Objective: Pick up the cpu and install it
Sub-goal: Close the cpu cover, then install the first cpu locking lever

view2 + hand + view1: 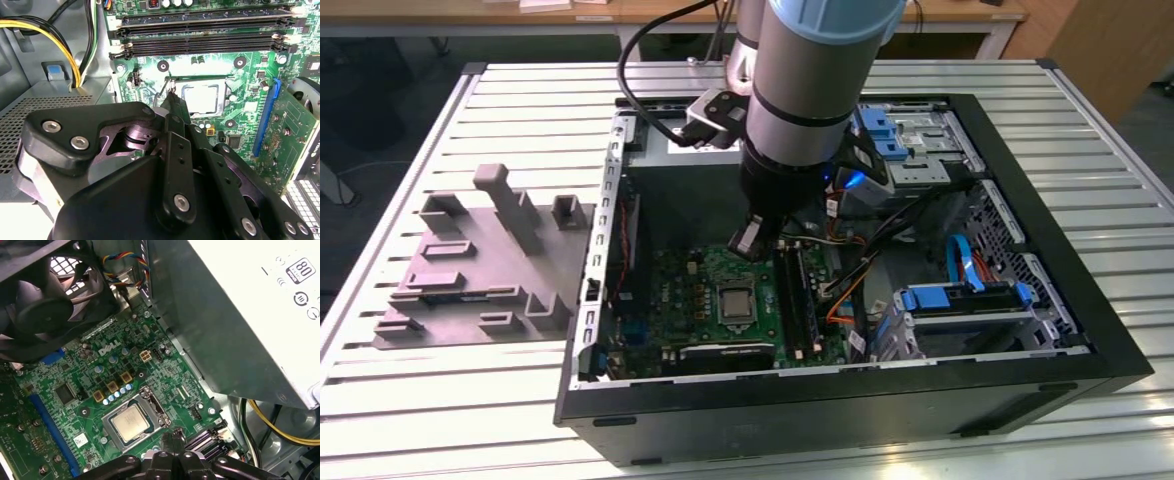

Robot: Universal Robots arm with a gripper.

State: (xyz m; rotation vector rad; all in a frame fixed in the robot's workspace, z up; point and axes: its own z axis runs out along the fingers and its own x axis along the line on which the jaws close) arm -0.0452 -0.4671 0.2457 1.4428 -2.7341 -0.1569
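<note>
your tool (171, 97) hangs pinched together and empty, tips just beside the cpu (200, 97), which sits flat in its socket.

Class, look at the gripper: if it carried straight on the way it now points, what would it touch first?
Probably the socket bracket's edge or lever, just beside the cpu. The gripper points down at the motherboard there, though depth is hard to judge.

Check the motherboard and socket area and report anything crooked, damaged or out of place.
Nothing stands out. The cpu lies flat and square inside the socket frame on the motherboard. The gripper sits just beside that socket, holding nothing.
</note>
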